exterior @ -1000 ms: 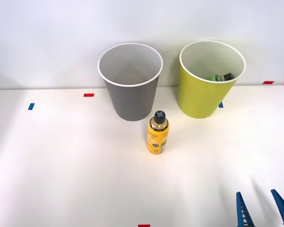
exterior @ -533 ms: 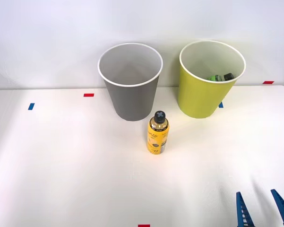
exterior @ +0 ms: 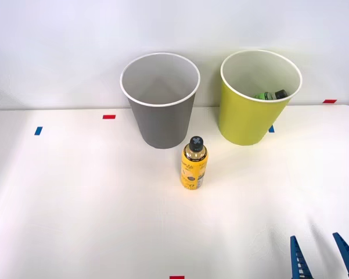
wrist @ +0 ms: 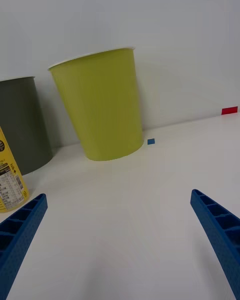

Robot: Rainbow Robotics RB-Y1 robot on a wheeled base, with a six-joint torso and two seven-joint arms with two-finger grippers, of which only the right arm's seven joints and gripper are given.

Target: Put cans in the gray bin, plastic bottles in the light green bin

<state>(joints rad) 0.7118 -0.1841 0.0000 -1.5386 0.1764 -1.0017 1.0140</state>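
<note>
Front view puts the right gripper in the lower right corner of the frame, with its two blue ribbed fingers spread apart and nothing between them. The small yellow bottle stands upright near the middle of the frame, so it lies up and to the left from the gripper, well apart from it. Its long axis is vertical, and I judge that a grasp from the side around the body fits it best.

This bottle has a yellow printed label, a shiny golden shoulder and a black screw cap. The label surface looks smooth and a little glossy. It stands just in front of the gray bin, slightly toward the right of it. The light green bin is in the upper right of the frame, and a green bottle with a dark cap already lies inside it.

Both bins are round and tapered, wider at the top, with a thin white rim (they look like matte plastic). The table is white and plain, with small red and blue tape marks.

Right wrist view shows the open fingers at the two bottom corners and the edge of the yellow label at the left border.
</note>
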